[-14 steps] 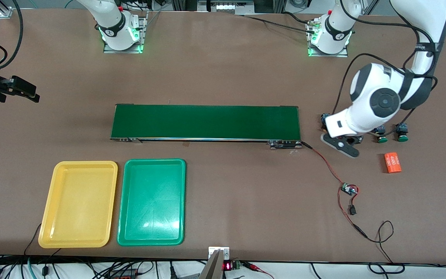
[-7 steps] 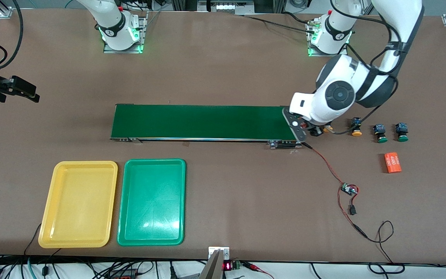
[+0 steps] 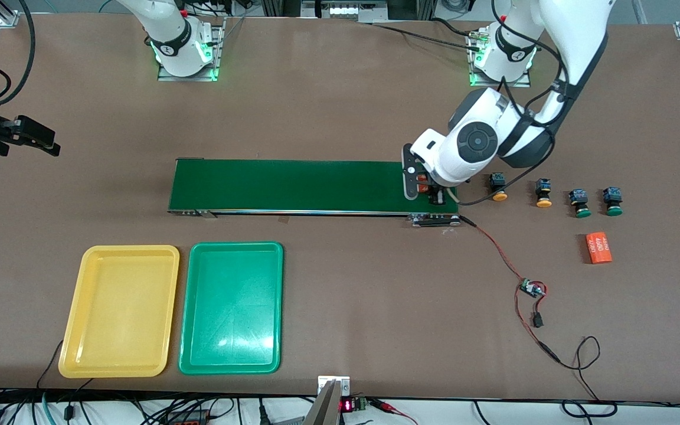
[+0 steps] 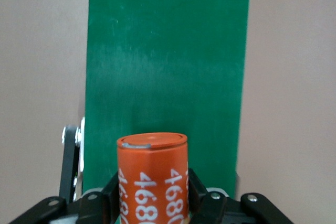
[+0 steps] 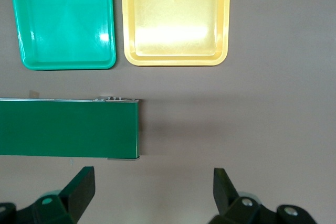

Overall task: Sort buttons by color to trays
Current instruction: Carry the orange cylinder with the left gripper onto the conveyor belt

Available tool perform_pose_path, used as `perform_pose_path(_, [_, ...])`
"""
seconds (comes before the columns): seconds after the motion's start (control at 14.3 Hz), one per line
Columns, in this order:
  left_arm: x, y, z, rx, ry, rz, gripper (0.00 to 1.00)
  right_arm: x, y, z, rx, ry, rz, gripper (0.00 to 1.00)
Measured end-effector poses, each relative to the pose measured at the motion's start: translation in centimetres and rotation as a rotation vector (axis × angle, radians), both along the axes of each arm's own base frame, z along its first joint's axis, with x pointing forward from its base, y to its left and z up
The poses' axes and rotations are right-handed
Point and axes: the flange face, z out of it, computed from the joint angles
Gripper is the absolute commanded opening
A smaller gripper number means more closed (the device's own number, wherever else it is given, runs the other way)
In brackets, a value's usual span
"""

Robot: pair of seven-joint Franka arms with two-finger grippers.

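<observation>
Buttons sit untouched in a row on the worktop (image 3: 340, 106) toward the left arm's end: two yellow-capped buttons (image 3: 498, 187) (image 3: 543, 193) and two green-capped buttons (image 3: 579, 202) (image 3: 613, 200), all on their sides and apart. An orange cylinder (image 3: 598, 248) printed "4680" lies on its side nearer the front camera than the green pair. The left pincer (image 3: 425, 192) hangs over the conveyor belt (image 3: 293, 186) at the end nearest the buttons, clamped on a second orange cylinder (image 4: 152, 177) held level; its lower half is cut off in the left wrist view and largely hidden by the arm in the front view. The yellow tray (image 3: 120, 311) and green tray (image 3: 232, 307) lie side by side, nearer the front camera than the belt, rims close. The right pincer (image 5: 152, 190) waits with fingers apart over bare worktop at the right arm's end.
</observation>
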Motion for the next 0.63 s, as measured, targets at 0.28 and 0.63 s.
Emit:
perform_pose_path(0.28, [-0.7,0.2,-2.1,-0.02,-0.003,-0.007,1.0,0.0,0.0,0.0,-0.001,0.0,0.0,1.0])
perform_pose_path(0.63, [-0.4,1.7,0.8,0.059,0.052,0.03,1.0,0.0,0.0,0.0,-0.001,-0.002,0.0,1.0])
